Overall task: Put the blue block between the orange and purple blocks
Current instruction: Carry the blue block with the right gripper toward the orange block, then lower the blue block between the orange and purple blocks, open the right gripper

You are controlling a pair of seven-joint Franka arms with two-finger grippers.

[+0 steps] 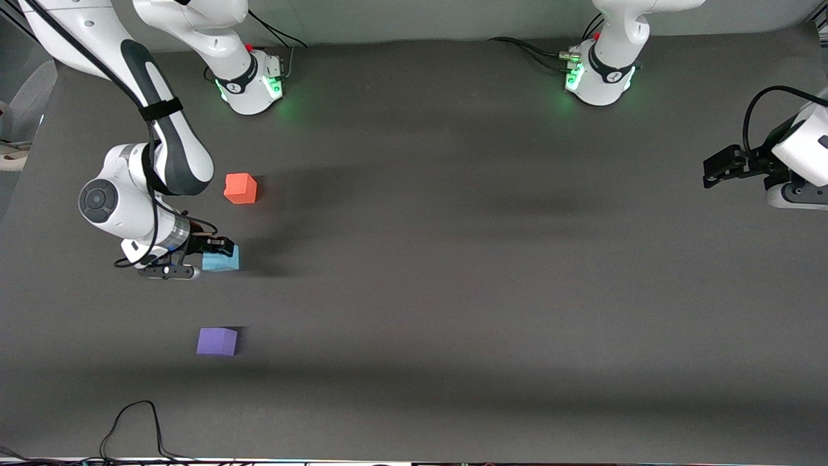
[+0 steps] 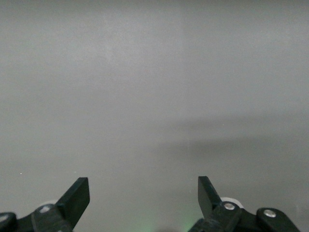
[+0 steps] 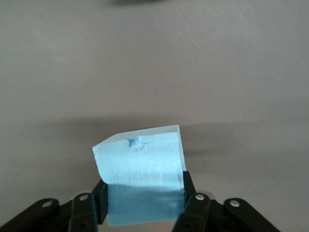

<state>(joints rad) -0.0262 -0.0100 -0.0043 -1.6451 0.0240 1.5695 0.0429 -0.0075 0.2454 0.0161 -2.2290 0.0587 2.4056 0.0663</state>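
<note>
The dark grey surface [image 1: 453,259] carries two small cubes, and a third is held above it, all toward the right arm's end. The right arm [image 1: 162,129] reaches down from its base at the top of the front view and bends low over that end, while the left arm [image 1: 799,155] waits at its own end, raised and well apart from the cubes. The left pincer [image 1: 721,167] hangs over bare surface there, and in its wrist view its fingers [image 2: 77,195] stand spread wide with nothing between them. The right pincer [image 1: 217,249] is raised above the surface and clamped on the blue block [image 1: 221,259]; in the right wrist view the fingers [image 3: 189,193] press against two facing sides of the block [image 3: 142,179], whose top shows a small dent. The blue block is held between the other two: the orange block [image 1: 240,188] lies farther from the front camera, the purple block [image 1: 217,341] nearer to it. Both are apart from the blue one, and the three form a rough line.
</note>
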